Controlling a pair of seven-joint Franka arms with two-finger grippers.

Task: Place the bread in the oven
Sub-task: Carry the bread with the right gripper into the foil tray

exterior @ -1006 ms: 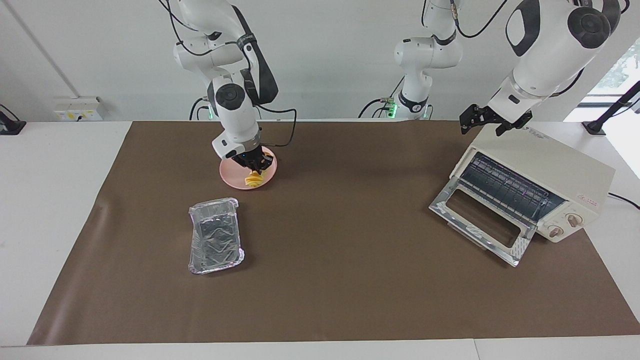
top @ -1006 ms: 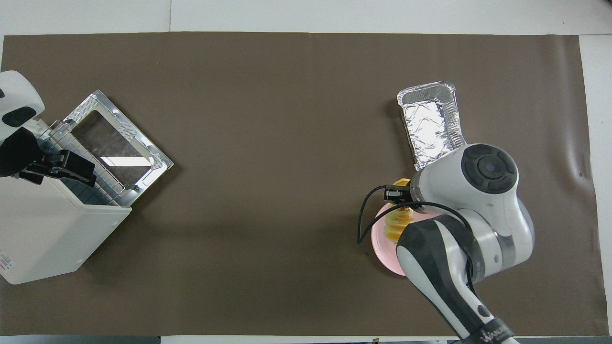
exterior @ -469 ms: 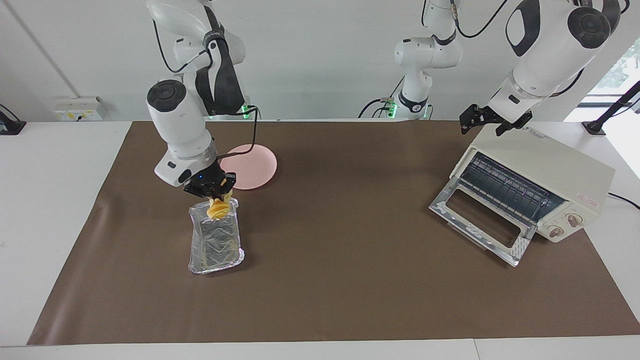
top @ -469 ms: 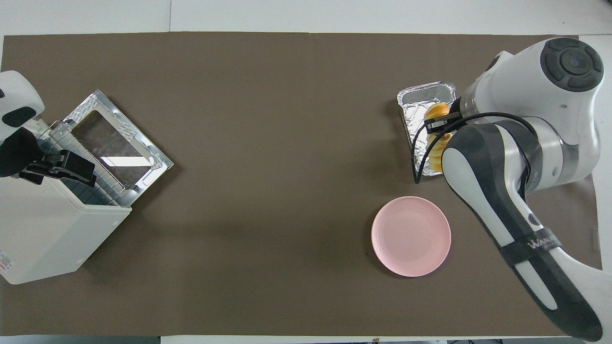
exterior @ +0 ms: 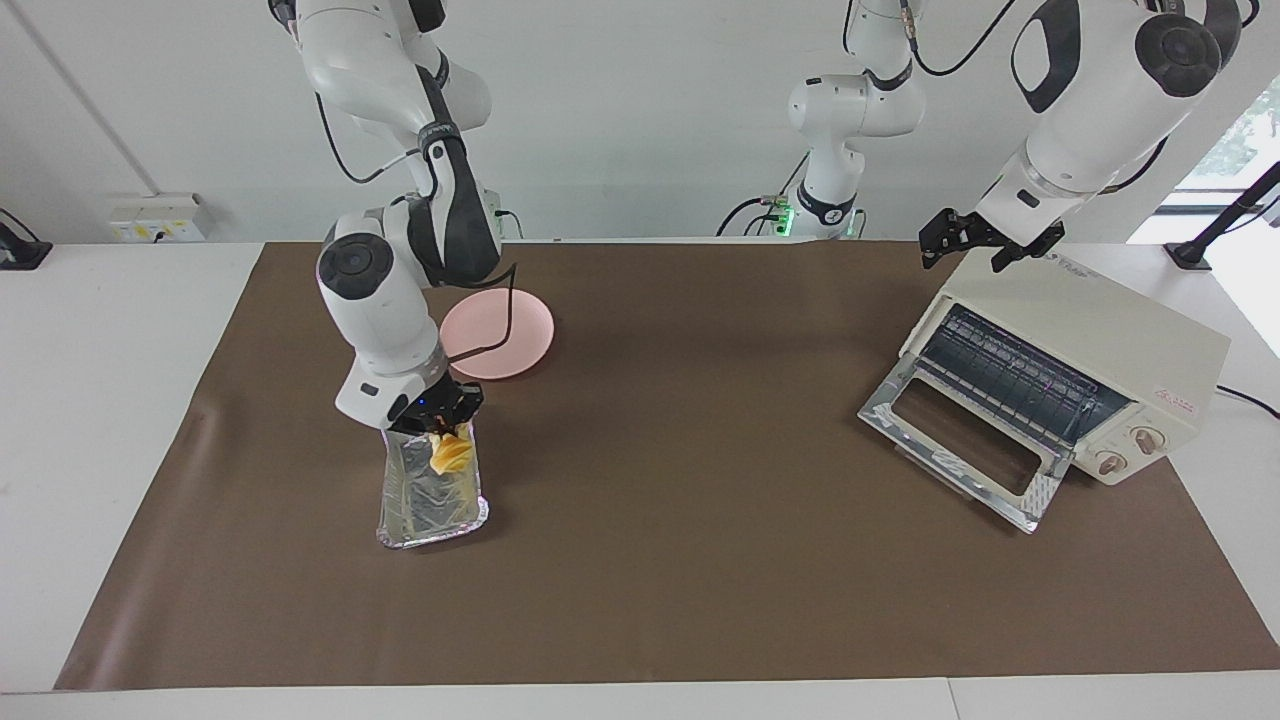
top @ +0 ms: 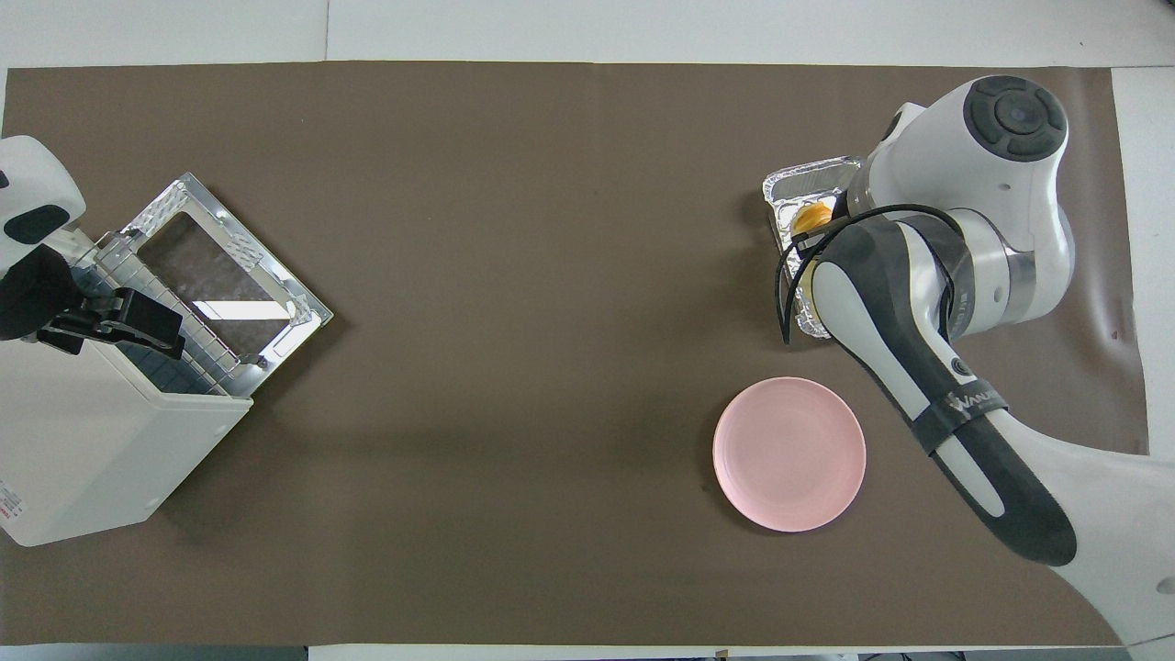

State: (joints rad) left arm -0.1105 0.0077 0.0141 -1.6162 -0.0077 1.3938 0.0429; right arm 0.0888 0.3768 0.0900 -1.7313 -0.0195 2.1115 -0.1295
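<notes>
My right gripper (exterior: 440, 428) is shut on the bread (exterior: 450, 452), a small yellow-orange ridged loaf. The bread (top: 811, 218) hangs at the middle of the crinkled foil tray (exterior: 430, 505); whether it touches the tray floor I cannot tell. In the overhead view the right arm covers most of the tray (top: 799, 182). The cream-white oven (exterior: 1100, 330) stands at the left arm's end of the table with its glass door (exterior: 960, 440) dropped open and its dark rack showing. My left gripper (exterior: 985, 252) hangs open over the oven's top edge and waits.
An empty round pink plate (exterior: 505, 335) lies on the brown mat (exterior: 700, 550) beside the tray, nearer the robots. The oven (top: 92, 450) and its open door (top: 220, 266) fill that corner of the mat. White table surface surrounds the mat.
My right gripper lifted the bread off the pink plate, carried it over the foil tray and is now lowering it. The left arm has not moved.
</notes>
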